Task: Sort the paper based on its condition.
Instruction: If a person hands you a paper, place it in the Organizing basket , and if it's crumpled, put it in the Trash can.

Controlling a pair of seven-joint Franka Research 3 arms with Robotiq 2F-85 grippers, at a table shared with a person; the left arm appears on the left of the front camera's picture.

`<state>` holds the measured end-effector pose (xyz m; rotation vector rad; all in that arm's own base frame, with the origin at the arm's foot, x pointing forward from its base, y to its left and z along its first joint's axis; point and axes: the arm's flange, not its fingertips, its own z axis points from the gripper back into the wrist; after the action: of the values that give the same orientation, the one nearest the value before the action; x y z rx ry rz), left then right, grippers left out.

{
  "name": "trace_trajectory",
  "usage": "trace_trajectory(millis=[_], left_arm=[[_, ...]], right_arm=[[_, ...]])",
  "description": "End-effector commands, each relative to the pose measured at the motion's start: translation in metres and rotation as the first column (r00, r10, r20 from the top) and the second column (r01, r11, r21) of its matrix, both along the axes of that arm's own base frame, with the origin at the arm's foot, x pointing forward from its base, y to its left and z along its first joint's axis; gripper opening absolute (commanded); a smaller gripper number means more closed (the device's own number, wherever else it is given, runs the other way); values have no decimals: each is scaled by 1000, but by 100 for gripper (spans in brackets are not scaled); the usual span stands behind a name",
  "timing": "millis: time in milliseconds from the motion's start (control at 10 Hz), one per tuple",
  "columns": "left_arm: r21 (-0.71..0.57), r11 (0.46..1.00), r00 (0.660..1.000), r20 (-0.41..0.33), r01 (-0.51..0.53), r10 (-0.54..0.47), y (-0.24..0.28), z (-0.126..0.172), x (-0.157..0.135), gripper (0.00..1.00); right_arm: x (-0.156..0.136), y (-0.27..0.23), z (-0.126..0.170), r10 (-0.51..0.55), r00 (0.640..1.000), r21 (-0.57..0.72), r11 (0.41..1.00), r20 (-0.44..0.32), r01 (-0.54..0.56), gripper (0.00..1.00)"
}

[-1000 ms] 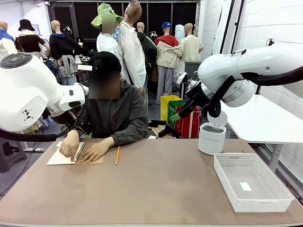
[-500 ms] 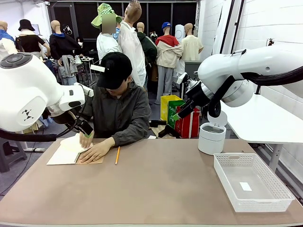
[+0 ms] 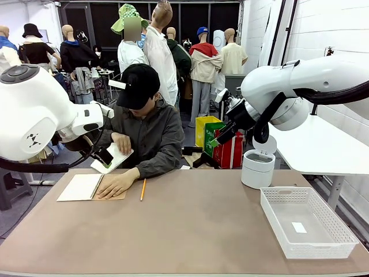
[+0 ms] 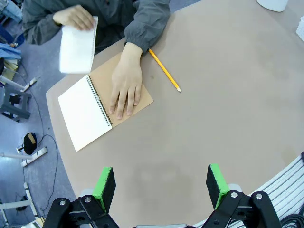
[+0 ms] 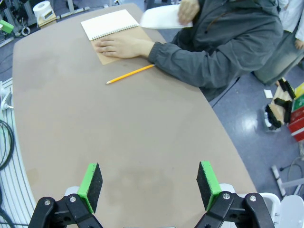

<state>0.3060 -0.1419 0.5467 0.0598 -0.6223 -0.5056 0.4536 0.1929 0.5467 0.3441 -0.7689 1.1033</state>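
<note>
A person's hand holds a paper sheet above the table.

An open spiral-bound notebook with a tan cover lies at the far left of the brown worktop, with a yellow pencil just to its right. Well to the notebook's right stand a white lidded bin and, nearer, a white mesh basket.
</note>
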Motion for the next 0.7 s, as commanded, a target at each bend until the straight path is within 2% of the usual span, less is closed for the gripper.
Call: trace_trajectory(millis=[0,600], left_arm=[[9,1000,1000,0,8,-8,1,0,0,100],[9,1000,1000,0,8,-8,1,0,0,100]], right_arm=[[1,1,1,-3,1000,4,1000,-4,3,100],[1,1,1,-3,1000,4,1000,-4,3,100]])
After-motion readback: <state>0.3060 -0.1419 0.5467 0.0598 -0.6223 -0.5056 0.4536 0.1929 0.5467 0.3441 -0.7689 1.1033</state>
